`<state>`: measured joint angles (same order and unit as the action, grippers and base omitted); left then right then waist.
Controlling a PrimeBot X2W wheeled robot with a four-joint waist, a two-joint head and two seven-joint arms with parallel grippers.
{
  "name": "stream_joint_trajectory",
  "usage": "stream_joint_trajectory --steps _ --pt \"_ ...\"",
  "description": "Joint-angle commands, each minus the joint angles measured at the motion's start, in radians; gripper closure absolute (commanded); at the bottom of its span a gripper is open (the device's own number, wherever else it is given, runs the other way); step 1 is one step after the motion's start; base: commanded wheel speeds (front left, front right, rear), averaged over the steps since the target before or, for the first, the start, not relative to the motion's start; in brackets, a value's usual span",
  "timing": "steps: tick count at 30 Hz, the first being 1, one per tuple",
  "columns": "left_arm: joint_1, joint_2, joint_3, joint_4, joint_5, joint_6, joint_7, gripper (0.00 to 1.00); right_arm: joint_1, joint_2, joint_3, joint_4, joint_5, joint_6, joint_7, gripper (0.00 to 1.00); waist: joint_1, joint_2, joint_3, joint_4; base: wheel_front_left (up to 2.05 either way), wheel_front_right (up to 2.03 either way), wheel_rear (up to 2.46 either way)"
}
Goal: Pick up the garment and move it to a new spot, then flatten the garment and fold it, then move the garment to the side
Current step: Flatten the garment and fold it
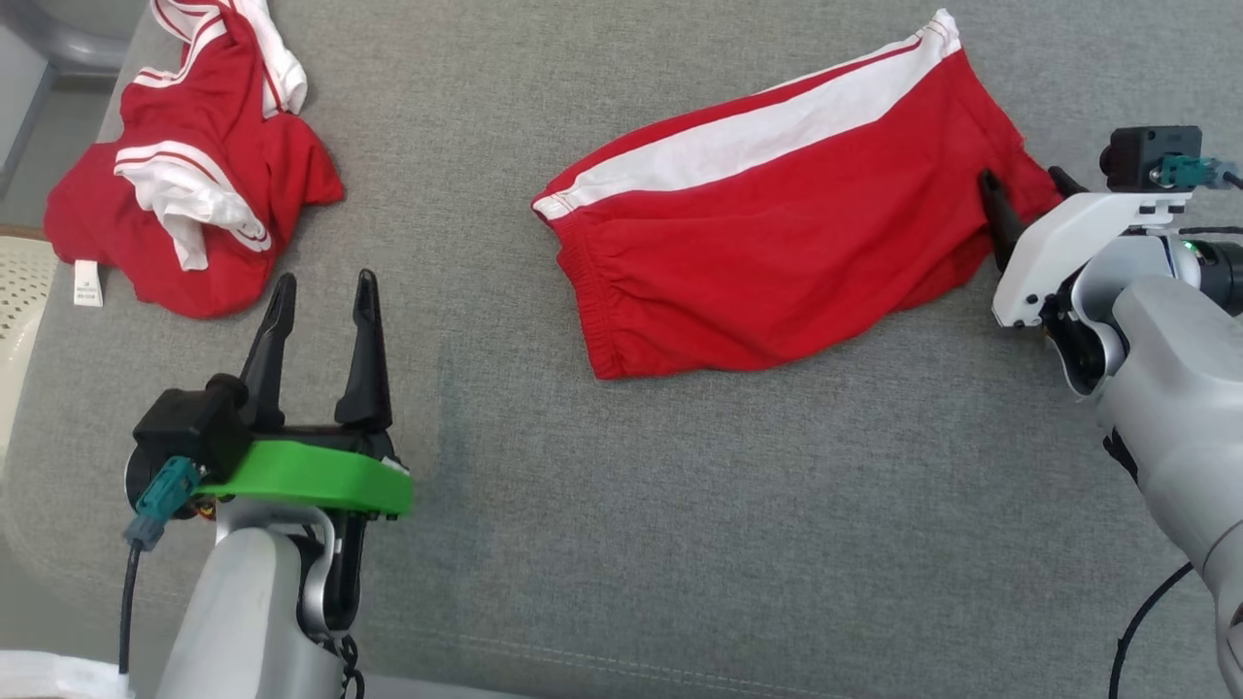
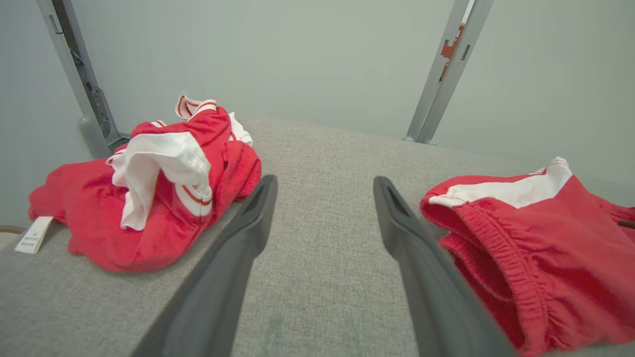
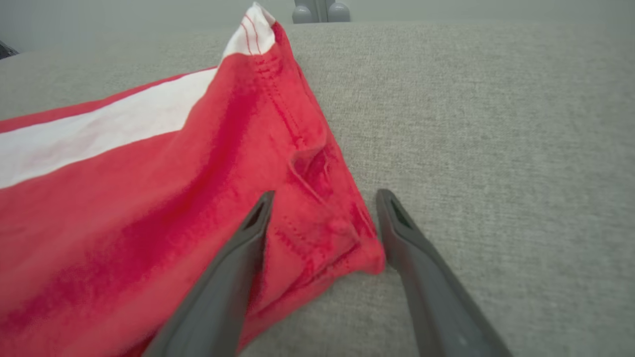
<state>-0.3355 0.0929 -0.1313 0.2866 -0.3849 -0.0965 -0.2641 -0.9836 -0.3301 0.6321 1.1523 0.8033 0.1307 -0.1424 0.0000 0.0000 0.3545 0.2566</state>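
Fingers (image 3: 250, 238) of right gripper (image 3: 325, 196) spread, straddling corner of red shorts (image 1: 777, 252), not clamped; left gripper (image 1: 325, 280) parted, empty, over grey fabric surface (image 1: 680, 534), between shorts and crumpled red garment (image 1: 194, 194).

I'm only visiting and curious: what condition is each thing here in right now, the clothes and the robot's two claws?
Red shorts: laid out fairly flat on the grey cloth surface, white stripe showing.
Red-and-white garment: crumpled in a heap.
Left gripper: open, empty, apart from both garments.
Right gripper: open, fingers astride a corner of the shorts, not clamped.
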Motion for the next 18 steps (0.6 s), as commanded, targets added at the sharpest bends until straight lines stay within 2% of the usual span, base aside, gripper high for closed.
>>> stream_joint_trajectory --steps 1,2,4,5,11,18 --pt "0.028 -0.006 0.014 -0.014 0.023 -0.005 0.000 0.00 0.018 0.001 0.006 0.006 0.015 0.000 0.008 0.00 0.0000 0.0000 0.003 0.010 0.00 0.00 0.00" --pt "0.038 -0.011 0.023 -0.021 0.036 -0.008 0.000 0.00 0.022 0.004 0.009 0.007 0.021 0.000 0.011 0.26 0.0000 0.0000 0.004 0.012 0.00 0.00 0.00" --pt "0.059 -0.020 0.038 -0.033 0.065 -0.013 0.000 0.00 0.035 0.011 0.017 0.008 0.037 0.000 0.026 0.95 0.0000 0.0000 0.003 0.015 0.00 0.00 0.00" --pt "0.066 -0.023 0.043 -0.035 0.070 -0.016 0.000 0.00 0.040 0.013 0.018 0.008 0.045 0.000 0.030 1.00 0.0000 0.0000 0.002 0.015 0.00 0.00 0.00" --pt "0.095 -0.035 0.074 -0.045 0.117 -0.024 0.000 0.00 0.057 0.009 0.012 -0.010 0.098 0.000 -0.016 1.00 0.0000 0.0000 -0.031 -0.011 0.00 0.00 0.00" --pt "0.124 -0.039 0.100 -0.049 0.138 -0.031 0.000 0.00 0.137 -0.034 0.018 -0.059 0.159 0.000 -0.077 1.00 0.0000 0.0000 -0.086 -0.086 0.00 0.00 0.00"
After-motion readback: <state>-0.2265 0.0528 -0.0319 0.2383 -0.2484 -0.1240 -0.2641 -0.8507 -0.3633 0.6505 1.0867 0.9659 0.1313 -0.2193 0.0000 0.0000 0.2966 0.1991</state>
